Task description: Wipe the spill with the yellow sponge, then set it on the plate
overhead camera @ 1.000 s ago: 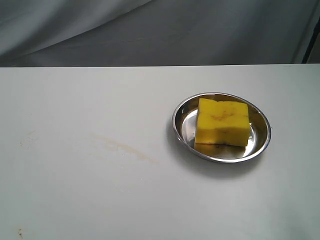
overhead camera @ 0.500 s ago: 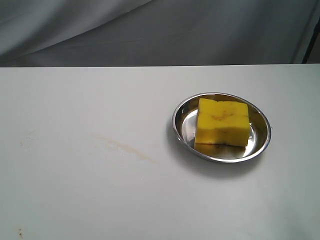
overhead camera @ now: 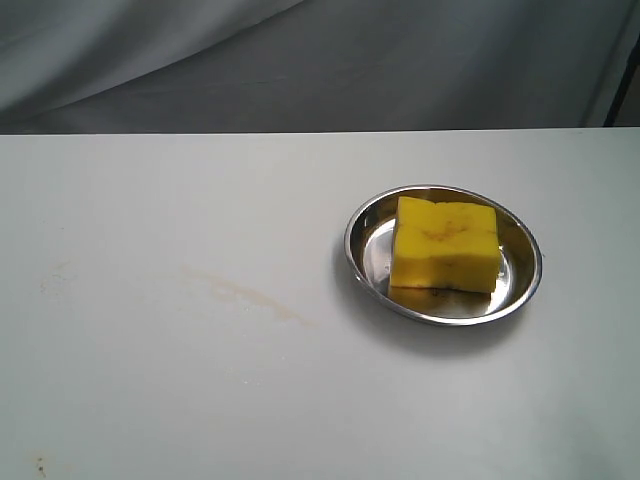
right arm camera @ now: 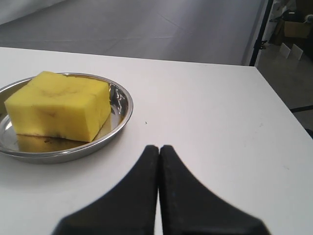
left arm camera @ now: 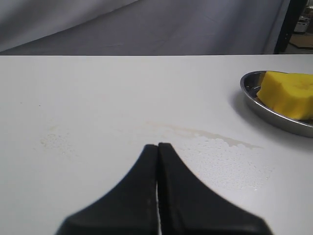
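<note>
Yellow sponge: lies inside the plate, flat on its floor and clear of both grippers; its top face shows a shallow crease and faint brownish marks, and a few dark specks sit along its near lower edge
Left gripper: black jaws pressed together tip to tip with nothing between them; it hangs over the bare table, well apart from the plate, on the same side of it as the spill
Right gripper: black jaws likewise pressed together and holding nothing; it hangs over bare table near the plate without touching it, on the side away from the spill
Dark speck: a tiny mark by the table's near edge, far from the plate on the left arm's side
Table: a pale grey-white flat top
Spill: only a faint brownish streak, thin and slanting, on the left arm's side of the plate and apart from its rim; the left wrist view shows a patch of fine droplets just beside it
Plate: a round shiny steel dish with a raised rim, sitting level on the table toward the right arm's side; the sponge's yellow reflects in its floor
Grey cloth: a creased backdrop behind the table's far edge, beyond the plate
</note>
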Robot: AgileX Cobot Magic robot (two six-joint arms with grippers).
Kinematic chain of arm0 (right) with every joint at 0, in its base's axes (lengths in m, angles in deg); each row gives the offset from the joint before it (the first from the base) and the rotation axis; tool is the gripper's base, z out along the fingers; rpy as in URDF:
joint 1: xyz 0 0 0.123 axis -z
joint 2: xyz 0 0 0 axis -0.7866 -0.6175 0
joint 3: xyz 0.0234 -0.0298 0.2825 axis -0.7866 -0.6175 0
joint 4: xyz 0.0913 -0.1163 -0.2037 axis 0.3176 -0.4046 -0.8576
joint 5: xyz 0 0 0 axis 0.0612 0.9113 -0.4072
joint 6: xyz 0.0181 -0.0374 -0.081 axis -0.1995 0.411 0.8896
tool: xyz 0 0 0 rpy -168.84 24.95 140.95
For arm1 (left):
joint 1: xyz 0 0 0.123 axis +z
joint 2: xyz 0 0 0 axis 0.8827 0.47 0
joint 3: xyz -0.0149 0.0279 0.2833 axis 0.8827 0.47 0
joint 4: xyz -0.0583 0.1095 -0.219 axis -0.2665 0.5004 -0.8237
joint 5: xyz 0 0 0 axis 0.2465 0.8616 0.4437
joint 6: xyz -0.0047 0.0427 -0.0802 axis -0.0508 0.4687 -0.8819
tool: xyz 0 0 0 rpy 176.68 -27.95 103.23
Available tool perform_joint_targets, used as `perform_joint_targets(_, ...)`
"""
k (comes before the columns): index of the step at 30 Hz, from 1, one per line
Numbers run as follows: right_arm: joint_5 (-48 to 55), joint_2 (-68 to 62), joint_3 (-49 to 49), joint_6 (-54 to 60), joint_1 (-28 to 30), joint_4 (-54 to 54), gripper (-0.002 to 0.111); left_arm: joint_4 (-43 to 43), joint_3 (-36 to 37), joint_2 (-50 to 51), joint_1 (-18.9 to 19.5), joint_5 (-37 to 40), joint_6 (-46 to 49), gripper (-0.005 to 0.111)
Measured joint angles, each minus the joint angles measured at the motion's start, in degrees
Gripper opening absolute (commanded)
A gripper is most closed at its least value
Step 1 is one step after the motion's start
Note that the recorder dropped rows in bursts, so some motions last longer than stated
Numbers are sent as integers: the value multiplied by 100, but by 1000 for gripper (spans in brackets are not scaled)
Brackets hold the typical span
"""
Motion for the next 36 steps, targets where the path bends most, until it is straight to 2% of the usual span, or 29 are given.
perform_joint_targets(15,0,0,0,0,0,0,0,-28,0,0,0,36,-1,0)
perform_joint_targets(29,0,0,0,0,0,0,0,-28,0,0,12,46,374,0)
perform_joint_targets(36,0,0,0,0,0,0,0,-28,0,0,540,46,402,0)
